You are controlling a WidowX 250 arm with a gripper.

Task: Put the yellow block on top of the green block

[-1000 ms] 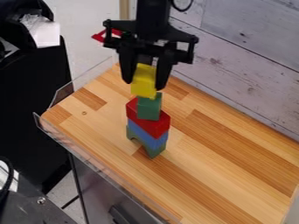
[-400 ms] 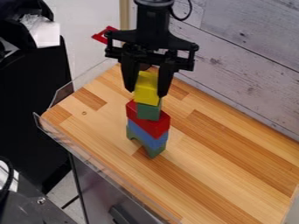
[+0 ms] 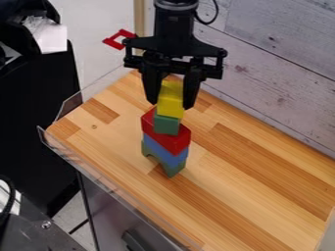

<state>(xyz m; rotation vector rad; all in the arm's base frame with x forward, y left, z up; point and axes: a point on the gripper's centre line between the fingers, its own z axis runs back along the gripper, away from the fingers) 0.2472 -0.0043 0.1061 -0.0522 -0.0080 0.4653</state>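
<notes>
Gripper point(image 3: 171, 103), upper center of frame: 2 fingers clamped on rectangular yellow block point(image 3: 171, 98), positioned directly over green block point(image 3: 166, 125), center. Supporting surface: smooth, wood-grained, multi-strip tabletop point(image 3: 252, 181).

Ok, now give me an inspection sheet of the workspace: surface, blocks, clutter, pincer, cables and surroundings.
Surface: wood-striped table, with a stack of blocks standing on it.
Job's things: yellow block at the top of the green block; whether its weight rests there, I can't tell.
Rest of the stack: red block under the green block, then blue block, then green arch.
Clutter: red frame beyond the table's far left corner.
Pincer: closed on the yellow block, pointing down.
Cables: black cable looped beside the arm; another cable at the left edge.
Surroundings: whitish plank wall behind; black cover to the left.
</notes>
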